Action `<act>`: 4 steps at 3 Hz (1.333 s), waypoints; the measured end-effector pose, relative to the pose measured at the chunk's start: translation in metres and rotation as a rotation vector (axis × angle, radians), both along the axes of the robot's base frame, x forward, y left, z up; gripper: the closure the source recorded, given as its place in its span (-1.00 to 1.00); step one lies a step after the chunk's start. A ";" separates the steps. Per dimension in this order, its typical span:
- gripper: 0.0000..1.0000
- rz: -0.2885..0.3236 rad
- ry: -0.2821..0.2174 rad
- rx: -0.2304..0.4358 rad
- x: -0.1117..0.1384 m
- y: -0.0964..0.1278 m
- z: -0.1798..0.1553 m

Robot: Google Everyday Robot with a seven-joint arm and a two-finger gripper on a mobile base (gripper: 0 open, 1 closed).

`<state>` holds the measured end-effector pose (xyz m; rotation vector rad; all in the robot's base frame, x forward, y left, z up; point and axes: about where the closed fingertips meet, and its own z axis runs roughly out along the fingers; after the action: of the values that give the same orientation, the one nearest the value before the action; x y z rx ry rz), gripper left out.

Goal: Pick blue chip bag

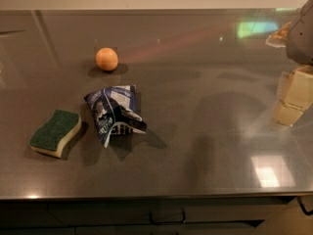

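Blue chip bag (115,112) lies crumpled on glossy grey table (205,146), just beside sponge (55,132). Tool (293,94) hangs at right edge, well apart; it is open.

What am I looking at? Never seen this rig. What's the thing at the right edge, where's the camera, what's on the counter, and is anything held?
This is a mobile robot with one arm. The pale, blocky part at the right edge is its gripper, partly cut off by the frame and hanging above the counter.

There is only one picture. The camera looks down on a dark grey counter from its near side, and the mount cannot be told.

Three things lie on the counter at the left. The crumpled blue chip bag is what the robot should pick. A green-and-yellow sponge lies just left of it, and an orange ball sits behind it.

The gripper is far from all three and holds none of them.
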<state>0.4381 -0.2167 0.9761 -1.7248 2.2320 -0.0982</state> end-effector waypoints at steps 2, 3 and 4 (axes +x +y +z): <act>-1.00 0.064 0.000 0.020 0.001 0.027 -0.001; -1.00 0.128 0.016 0.069 0.009 0.061 -0.006; -1.00 0.172 0.033 0.106 0.015 0.102 -0.016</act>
<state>0.4535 -0.1142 0.9606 -1.8640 2.0608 0.0867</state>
